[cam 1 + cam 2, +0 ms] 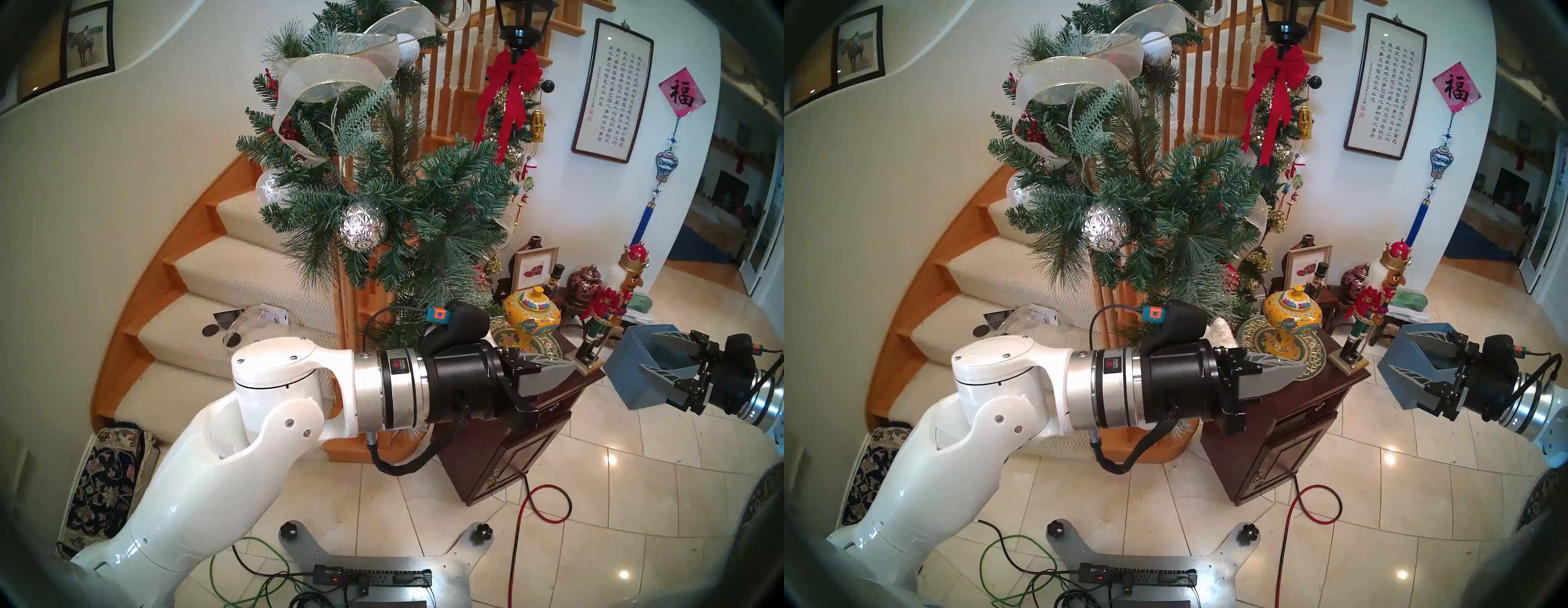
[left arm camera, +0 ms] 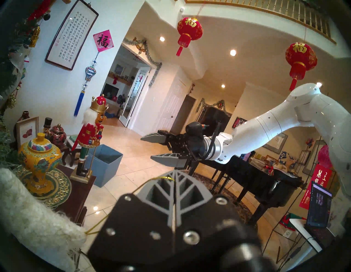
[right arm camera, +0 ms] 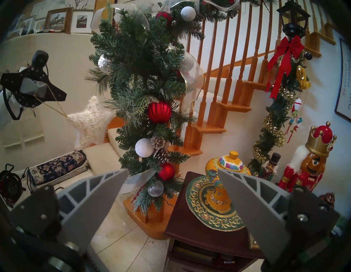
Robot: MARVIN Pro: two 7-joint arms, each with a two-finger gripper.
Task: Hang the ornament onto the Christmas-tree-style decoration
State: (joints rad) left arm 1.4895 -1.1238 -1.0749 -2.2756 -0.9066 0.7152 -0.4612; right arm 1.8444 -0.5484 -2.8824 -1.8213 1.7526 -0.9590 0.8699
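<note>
Beside the stair post: left end effector (image 2: 173, 190) clenched on a thin gold string (image 3: 57, 106); fuzzy white puffy star (image 3: 91, 121) dangles just beside the bushy green garland (image 3: 140, 79), points splayed, touching or not unclear. Right end effector (image 3: 171, 199) released, well apart, so the left is nearer.

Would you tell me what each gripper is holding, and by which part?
The left gripper pinches the white star ornament by its gold string loop; the right gripper is open and empty.
</note>
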